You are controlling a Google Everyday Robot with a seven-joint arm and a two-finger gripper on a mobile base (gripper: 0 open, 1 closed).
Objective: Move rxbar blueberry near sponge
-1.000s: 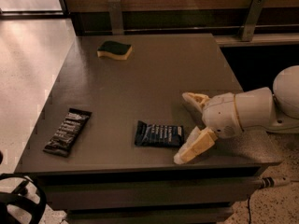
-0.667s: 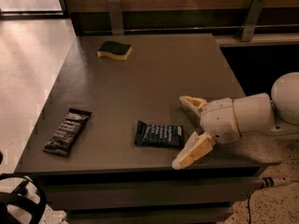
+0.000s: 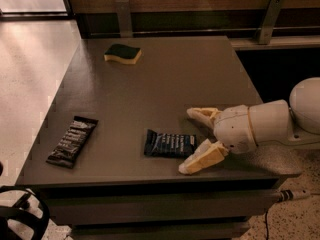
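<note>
The rxbar blueberry [image 3: 169, 144], a flat navy-blue wrapper with pale lettering, lies near the front edge of the grey table [image 3: 165, 84]. My gripper [image 3: 190, 140] comes in low from the right, open, its two tan fingers spread just off the bar's right end, one behind and one in front of it. It holds nothing. The sponge [image 3: 123, 53], yellow with a dark green top, lies at the table's back left.
A longer black-brown bar wrapper [image 3: 73, 141] lies at the table's front left. A wooden wall with two metal brackets runs behind the table. Pale floor lies to the left, and a dark wheel-like object [image 3: 20, 219] sits at the bottom left.
My gripper has slid left along the table toward the bar's right end, fingers still spread. The bar, the sponge and the other wrapper have not moved.
</note>
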